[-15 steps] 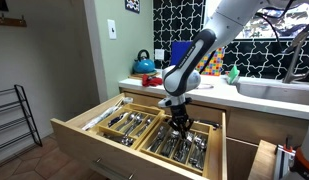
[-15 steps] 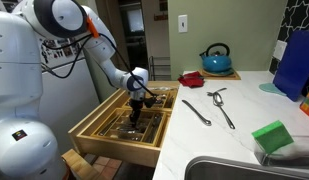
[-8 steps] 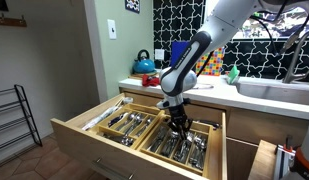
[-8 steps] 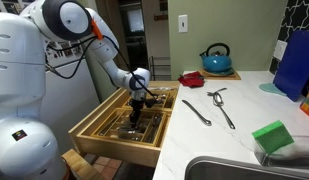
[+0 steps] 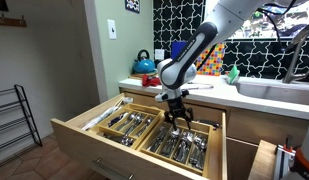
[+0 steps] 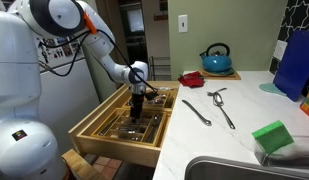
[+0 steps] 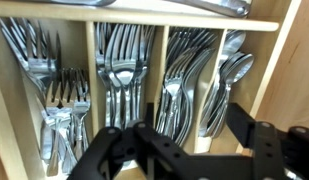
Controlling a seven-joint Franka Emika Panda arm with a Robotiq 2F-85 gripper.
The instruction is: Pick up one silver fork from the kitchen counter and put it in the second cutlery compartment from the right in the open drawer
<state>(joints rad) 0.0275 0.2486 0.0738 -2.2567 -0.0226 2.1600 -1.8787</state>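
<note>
Open air stands above the wide light-wood drawer (image 5: 89,145); inside it, thin wooden dividers (image 7: 92,90) and heaped silver forks (image 7: 121,75) leave only narrow gaps.

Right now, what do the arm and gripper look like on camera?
The arm is glossy white with rounded links and black joint bands; an orange ring sits near its shoulder, with black cables beside. The gripper is matte black with chunky jaws.

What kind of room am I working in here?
Most likely a home kitchen: a pale counter with a built-in sink, a blue kettle by the wall, and an open drawer of sorted cutlery.
</note>
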